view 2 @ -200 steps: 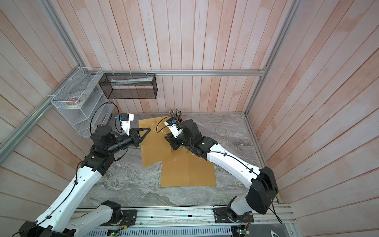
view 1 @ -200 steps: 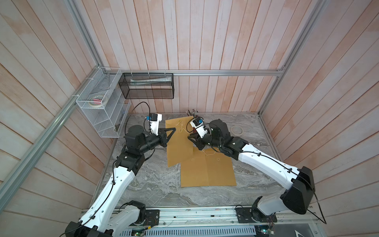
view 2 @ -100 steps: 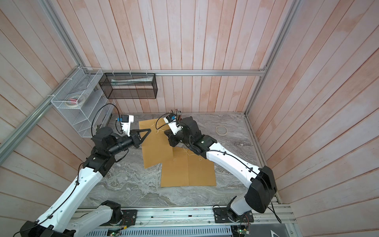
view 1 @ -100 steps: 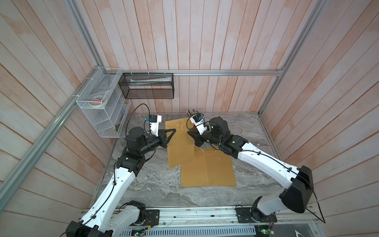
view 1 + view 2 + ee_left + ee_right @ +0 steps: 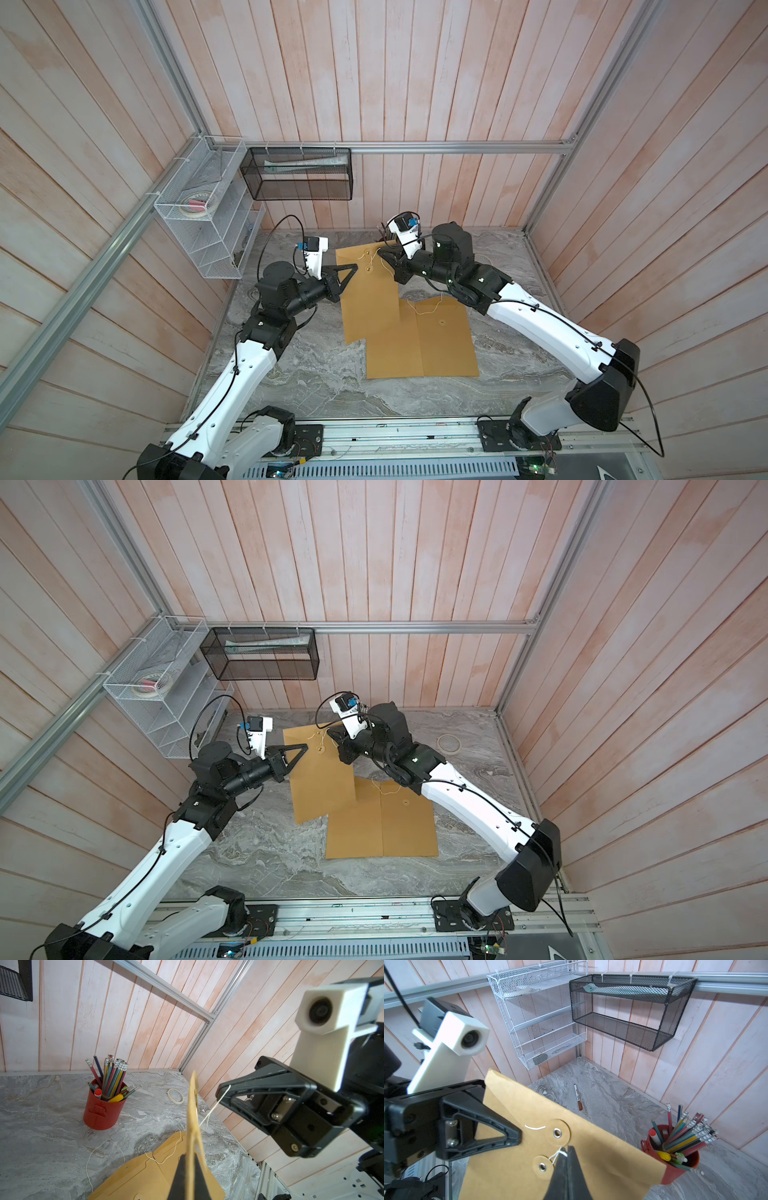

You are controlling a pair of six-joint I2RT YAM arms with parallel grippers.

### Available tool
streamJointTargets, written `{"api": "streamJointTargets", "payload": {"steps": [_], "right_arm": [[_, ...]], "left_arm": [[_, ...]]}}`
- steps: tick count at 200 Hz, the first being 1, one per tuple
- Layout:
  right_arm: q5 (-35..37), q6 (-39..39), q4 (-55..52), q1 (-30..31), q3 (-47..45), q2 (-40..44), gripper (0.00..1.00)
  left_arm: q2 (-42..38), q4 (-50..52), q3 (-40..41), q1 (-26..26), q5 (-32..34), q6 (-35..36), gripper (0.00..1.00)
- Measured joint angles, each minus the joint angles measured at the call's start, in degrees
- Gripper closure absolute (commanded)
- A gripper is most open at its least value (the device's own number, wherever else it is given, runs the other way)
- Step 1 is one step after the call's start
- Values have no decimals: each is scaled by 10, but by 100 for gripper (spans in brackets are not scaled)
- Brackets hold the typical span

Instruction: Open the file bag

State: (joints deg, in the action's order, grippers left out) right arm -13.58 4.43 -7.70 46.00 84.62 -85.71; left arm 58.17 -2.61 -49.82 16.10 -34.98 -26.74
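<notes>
Closed now: the right gripper [image 5: 380,253] is seen clamped on the thin white string [image 5: 216,1105] of the brown kraft-paper file bag [image 5: 365,299], where a second ago its jaws were slightly parted. It has also been carried from the bag's middle toward the flap end. The left gripper [image 5: 355,266] is found where it was, pinched shut on the bag's side edge. The bag is held raised at its flap end above the grey marble tabletop [image 5: 316,386]; whether its lower end rests there cannot be told.

In both top views the bag's lower corner is seen over the flat brown paper envelopes [image 5: 419,340] laid on the table. Bare marble is left in front of them, toward the rail. A red metal pencil cup [image 5: 101,1109] is stood near the back wall, and a pale tape roll [image 5: 450,743] is set near the right-hand wall.

From the left wrist the bag is shown edge-on, with the string drawn fairly straight to the right gripper's tip. From the right wrist its face is given, with two round paper buttons [image 5: 557,1132]. A white marker pen [image 5: 577,1097] on the table beyond is shown only there.
</notes>
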Motion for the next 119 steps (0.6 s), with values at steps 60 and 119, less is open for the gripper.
{"api": "streamJointTargets", "payload": {"steps": [60,119], "right_arm": [[-36,6,1,3,12,-17,100],[-61,15,3,21,18,-23,100]], "left_arm": [[0,-34,17,0,-8,-20,100],[2,-64,30,0,-6,-42,100]]}}
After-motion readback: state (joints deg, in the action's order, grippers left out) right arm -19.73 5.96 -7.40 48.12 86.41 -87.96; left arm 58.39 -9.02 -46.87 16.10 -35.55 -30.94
